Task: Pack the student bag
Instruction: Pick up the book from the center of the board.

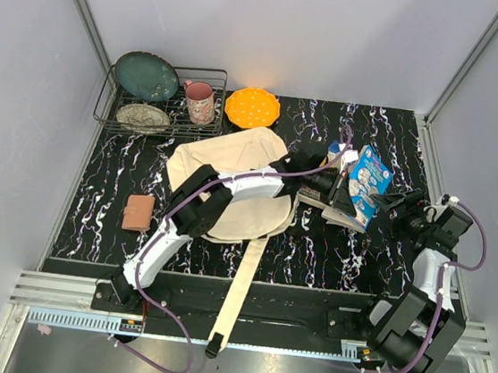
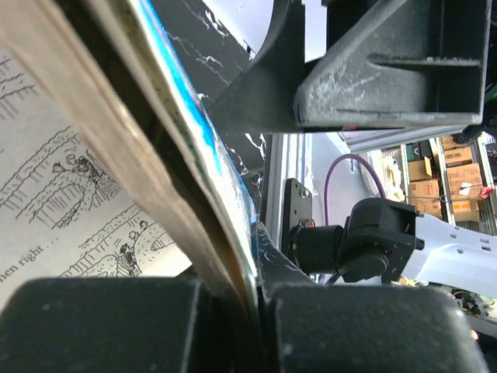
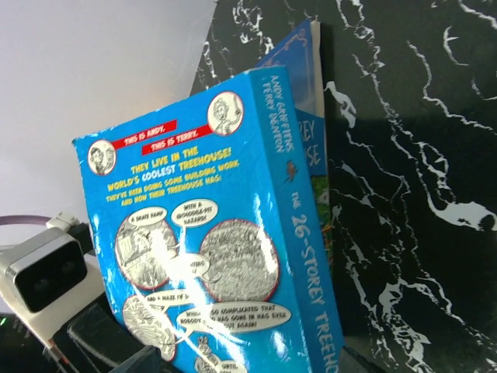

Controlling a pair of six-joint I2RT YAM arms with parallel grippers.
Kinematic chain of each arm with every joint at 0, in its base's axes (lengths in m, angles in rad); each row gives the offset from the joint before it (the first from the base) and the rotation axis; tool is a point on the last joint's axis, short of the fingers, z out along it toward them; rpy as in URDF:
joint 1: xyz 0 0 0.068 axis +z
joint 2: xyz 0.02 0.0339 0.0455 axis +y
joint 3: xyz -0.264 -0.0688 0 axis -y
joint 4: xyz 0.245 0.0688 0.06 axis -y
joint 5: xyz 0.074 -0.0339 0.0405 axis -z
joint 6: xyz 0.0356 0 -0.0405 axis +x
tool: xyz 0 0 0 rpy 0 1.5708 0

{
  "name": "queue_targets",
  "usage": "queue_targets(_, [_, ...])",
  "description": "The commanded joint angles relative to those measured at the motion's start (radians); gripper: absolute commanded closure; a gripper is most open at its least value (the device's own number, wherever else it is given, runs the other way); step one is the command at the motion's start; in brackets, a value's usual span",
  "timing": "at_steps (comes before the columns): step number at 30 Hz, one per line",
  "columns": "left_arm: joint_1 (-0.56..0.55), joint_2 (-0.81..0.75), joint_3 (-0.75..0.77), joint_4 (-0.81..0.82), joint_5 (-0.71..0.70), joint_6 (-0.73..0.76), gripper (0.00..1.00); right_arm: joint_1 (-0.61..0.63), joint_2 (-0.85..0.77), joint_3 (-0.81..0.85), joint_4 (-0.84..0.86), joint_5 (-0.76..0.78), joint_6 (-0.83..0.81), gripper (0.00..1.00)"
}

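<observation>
I see the student bag (image 1: pixel 234 162), cream canvas, flat at tabletop (image 1: pixel 340 260) centre, strap (image 1: pixel 240 284) over the near edge. L end effector (image 1: pixel 337 189) clenched on blue book (image 1: pixel 368 184) just right of bag. R end effector (image 1: pixel 406 207) released beside book, bare tabletop front-right.

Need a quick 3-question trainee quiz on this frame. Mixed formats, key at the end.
1. True or false: the blue book is already inside the backpack.
2. Which gripper is shut on the book? A) left B) right C) neither
3. Fill in: seen from overhead, the brown wallet lies on the table to the backpack's ___.

Key
1. False. It is held up above the table, to the right of the backpack.
2. A. The left gripper pinches it; the right gripper is open beside it.
3. Left.
</observation>
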Motion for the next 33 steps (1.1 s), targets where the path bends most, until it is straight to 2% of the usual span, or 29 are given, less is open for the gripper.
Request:
queue_targets(1, [0.018, -0.134, -0.070, 0.178, -0.021, -0.012, 1.00, -0.002, -0.010, 0.010, -0.039, 0.086, -0.086, 0.05])
queue_targets(4, [0.035, -0.141, -0.159, 0.276, -0.012, -0.062, 1.00, -0.002, -0.008, 0.010, -0.045, 0.114, -0.094, 0.05])
queue_targets(8, [0.049, -0.123, -0.193, 0.399, 0.015, -0.162, 1.00, -0.002, 0.013, -0.021, 0.011, 0.091, -0.077, 0.05])
queue_targets(12, [0.050, -0.101, -0.187, 0.415, 0.031, -0.176, 1.00, 0.010, 0.074, -0.039, 0.179, 0.023, -0.036, 0.05])
queue_targets(17, [0.052, -0.095, -0.188, 0.416, 0.037, -0.173, 1.00, 0.053, 0.134, -0.027, 0.226, 0.043, -0.032, 0.05])
queue_targets(22, [0.057, -0.082, -0.187, 0.421, 0.045, -0.184, 1.00, 0.087, 0.189, -0.027, 0.363, 0.036, 0.043, 0.05])
queue_targets(27, [0.058, -0.068, -0.173, 0.424, 0.054, -0.191, 1.00, 0.133, 0.264, 0.020, 0.363, 0.051, 0.029, 0.05])
queue_targets(33, [0.057, -0.060, -0.177, 0.418, 0.055, -0.195, 1.00, 0.187, 0.355, 0.014, 0.508, 0.040, 0.104, 0.10])
